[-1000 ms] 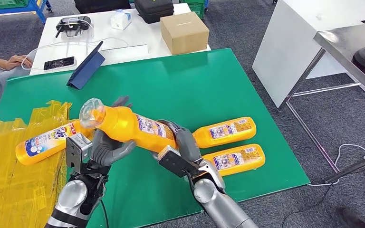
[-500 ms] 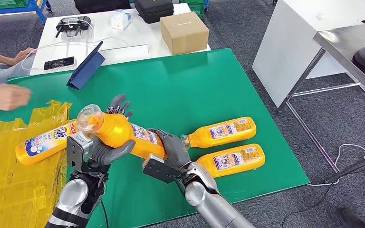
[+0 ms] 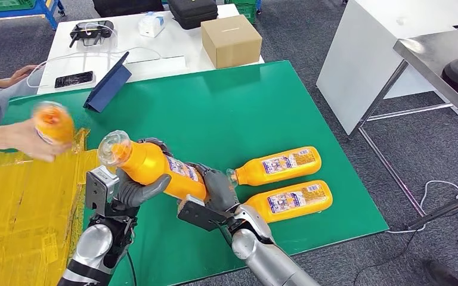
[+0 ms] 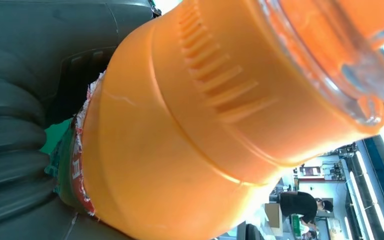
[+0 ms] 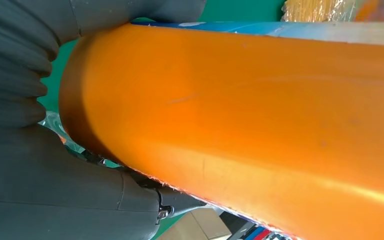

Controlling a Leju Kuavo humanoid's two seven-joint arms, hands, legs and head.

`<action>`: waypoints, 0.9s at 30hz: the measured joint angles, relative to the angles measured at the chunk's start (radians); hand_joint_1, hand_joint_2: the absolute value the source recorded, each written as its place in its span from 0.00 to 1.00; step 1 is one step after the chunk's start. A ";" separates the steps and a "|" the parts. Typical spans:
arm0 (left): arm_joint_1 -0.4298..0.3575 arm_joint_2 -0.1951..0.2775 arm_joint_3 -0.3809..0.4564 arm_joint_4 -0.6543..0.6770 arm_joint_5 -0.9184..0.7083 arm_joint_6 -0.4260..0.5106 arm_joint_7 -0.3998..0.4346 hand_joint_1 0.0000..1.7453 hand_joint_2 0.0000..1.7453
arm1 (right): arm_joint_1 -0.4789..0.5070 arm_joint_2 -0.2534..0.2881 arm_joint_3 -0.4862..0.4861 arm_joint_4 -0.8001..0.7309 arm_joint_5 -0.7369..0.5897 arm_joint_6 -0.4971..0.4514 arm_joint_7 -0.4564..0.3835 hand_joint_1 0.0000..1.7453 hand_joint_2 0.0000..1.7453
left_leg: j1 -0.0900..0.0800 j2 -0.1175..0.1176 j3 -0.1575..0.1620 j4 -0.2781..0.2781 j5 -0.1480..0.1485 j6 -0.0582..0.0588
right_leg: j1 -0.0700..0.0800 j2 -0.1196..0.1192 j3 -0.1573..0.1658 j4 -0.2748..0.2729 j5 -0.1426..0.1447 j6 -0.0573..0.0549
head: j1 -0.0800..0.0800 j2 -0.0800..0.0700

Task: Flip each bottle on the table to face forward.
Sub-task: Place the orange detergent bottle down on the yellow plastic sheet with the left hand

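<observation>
Held bottle (image 3: 155,167) lifted off the green mat (image 3: 244,107), capped end up, just left of the two bottles (image 3: 283,182) lying there. Left hand (image 3: 134,187) wrapped under the neck end, right hand (image 3: 217,187) clasping the base end, presumably so as to roll the label forward.
</observation>
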 joint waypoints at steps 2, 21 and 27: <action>0.000 0.000 0.000 0.001 -0.005 0.005 -0.001 1.00 1.00 | 0.001 0.000 0.000 0.000 0.000 -0.003 0.000 1.00 1.00 | 0.000 0.000 0.000 0.000 0.000 0.000 | 0.000 0.000 0.000 0.000 0.000 0.000 | 0.000 0.000; -0.034 0.046 0.088 -0.031 -0.826 0.494 0.137 1.00 1.00 | 0.230 -0.082 -0.063 -0.502 -0.103 -0.125 -0.121 0.00 1.00 | 0.000 0.001 -0.002 0.000 0.000 -0.001 | 0.000 0.000 -0.002 0.000 0.000 0.000 | 0.000 0.000; -0.144 0.136 0.139 0.084 -1.453 0.447 0.417 1.00 1.00 | 0.282 -0.120 -0.096 -0.704 -0.113 -0.139 -0.160 0.00 1.00 | 0.000 0.001 -0.001 0.000 0.001 -0.001 | 0.000 0.000 -0.002 0.000 0.000 0.000 | 0.000 0.000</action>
